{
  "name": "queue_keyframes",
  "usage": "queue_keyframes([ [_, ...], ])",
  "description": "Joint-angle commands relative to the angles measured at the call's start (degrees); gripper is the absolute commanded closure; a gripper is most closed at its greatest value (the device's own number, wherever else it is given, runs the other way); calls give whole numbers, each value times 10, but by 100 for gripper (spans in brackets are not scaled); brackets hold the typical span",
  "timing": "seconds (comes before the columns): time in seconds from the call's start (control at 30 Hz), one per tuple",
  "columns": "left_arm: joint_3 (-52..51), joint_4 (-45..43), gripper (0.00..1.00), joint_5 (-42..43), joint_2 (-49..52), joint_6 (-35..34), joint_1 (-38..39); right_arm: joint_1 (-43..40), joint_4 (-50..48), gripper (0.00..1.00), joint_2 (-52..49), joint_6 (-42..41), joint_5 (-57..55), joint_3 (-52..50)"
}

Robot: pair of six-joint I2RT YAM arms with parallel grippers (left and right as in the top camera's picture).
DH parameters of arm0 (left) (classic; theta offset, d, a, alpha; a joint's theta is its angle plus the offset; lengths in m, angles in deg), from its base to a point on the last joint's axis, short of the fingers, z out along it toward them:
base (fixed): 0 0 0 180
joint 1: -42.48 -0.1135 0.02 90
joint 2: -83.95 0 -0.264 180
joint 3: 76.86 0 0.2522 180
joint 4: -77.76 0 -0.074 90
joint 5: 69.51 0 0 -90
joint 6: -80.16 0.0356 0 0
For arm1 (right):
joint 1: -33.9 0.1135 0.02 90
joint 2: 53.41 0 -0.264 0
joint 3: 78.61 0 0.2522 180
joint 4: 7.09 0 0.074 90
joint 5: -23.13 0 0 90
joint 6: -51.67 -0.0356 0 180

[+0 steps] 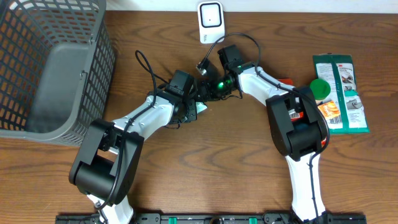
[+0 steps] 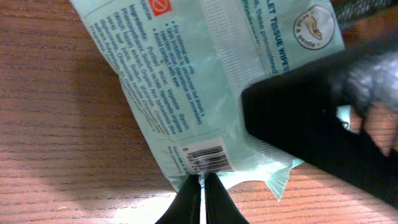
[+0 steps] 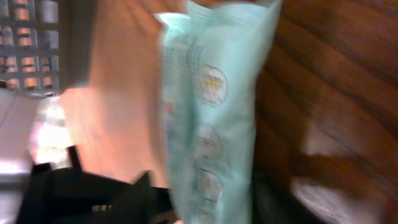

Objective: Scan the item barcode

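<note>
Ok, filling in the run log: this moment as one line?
left hand: shut on wipes pack | right hand: at pack, grip unclear | barcode: faces left wrist camera | scanner: far edge

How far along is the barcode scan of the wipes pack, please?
Done: the left gripper is pinched shut on the edge of the wipes pack, right beside the barcode. In hand: the right gripper is at the pack too, perhaps for a handover; its hold is unclear. Left: the pack is not yet in front of the white scanner, so the scan itself remains.
</note>
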Motion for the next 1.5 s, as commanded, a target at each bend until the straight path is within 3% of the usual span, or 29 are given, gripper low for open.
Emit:
queue_keyframes([
  [0.0,-16,8,92,-37,40,6,-4,11,15,63,-42,5,-80,-30],
  [0.07,-16,8,93,-37,40,8,-4,14,15,70,-42,9,-80,-30],
  [0.1,-16,8,92,-37,40,13,-4,14,15,82,-41,9,-80,-30],
  [0.13,-16,8,93,-37,39,19,-4,14,15,86,-40,9,-80,-30],
  [0.3,-14,15,92,-37,-32,42,-6,-17,26,99,-5,19,-76,-30],
  [0.47,-14,28,83,-37,-153,39,-11,-27,59,99,41,66,-73,-30],
  [0.5,-14,31,76,-37,-169,37,-14,-27,63,99,47,70,-73,-30],
  [0.63,-14,82,71,-27,-259,7,-66,-27,90,99,101,86,-73,-30],
  [0.77,-14,103,66,-11,-290,7,-116,-27,105,99,140,97,-74,-30],
  [0.87,-14,112,56,-12,-290,8,-145,-27,124,99,169,101,-94,-30],
  [1.0,-14,110,41,-23,-290,21,-172,-26,134,99,211,101,-160,-30],
  [1.17,-14,102,32,-38,-290,62,-202,-26,155,99,272,70,-250,-14],
  [1.23,-14,99,28,-40,-290,68,-220,-21,197,99,283,68,-315,34],
  [1.3,-15,105,18,-40,-289,68,-225,-14,262,99,279,72,-361,111],
  [1.47,-15,105,18,-40,-289,68,-225,0,357,99,259,91,-443,294],
])
